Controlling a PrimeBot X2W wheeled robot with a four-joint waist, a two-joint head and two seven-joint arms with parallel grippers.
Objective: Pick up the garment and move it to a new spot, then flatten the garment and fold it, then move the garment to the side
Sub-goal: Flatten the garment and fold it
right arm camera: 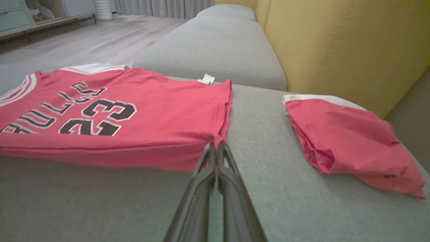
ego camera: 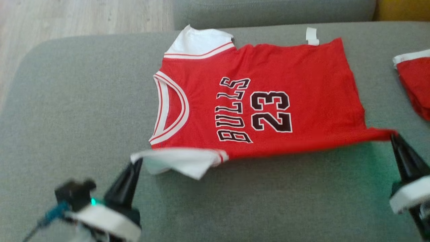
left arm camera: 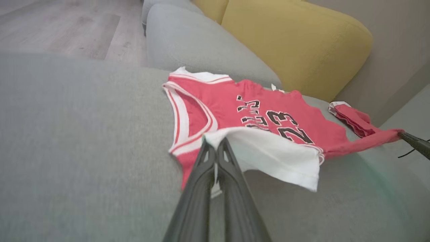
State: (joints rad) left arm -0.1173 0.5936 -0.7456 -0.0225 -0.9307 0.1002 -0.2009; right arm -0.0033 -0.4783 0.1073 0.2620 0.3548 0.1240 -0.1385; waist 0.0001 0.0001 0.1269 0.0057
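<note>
The garment (ego camera: 302,84), a red jersey with a black print, lies spread with the front side up on the grey sofa cushion (ego camera: 67,101), its neck toward the robot's left and its hem toward the right. From this, the first step, carrying it to a new spot, seems to be done, and the work now seems to be in the flattening step or at the very start of the fold. No fold is made yet in the body of the jersey, and moving it to the side is not yet done either. The far part rests flat, but the near edge is raised a little from the cushion and drawn into a line between the two hands. The left hand (ego camera: 138,162) has its fingers pressed together on the tip of the white sleeve (ego camera: 178,163) at the near left; in the left wrist view, the white cloth is pinched between them. The right hand (ego camera: 393,136) is closed in the same way on the hem corner (ego camera: 379,134) at the near right, which is stretched into a thin point toward it. So the garment lies just beyond both hands, touching each at one corner. A second red garment (ego camera: 415,80), already folded, lies apart from it on the right side of the cushion.
</note>
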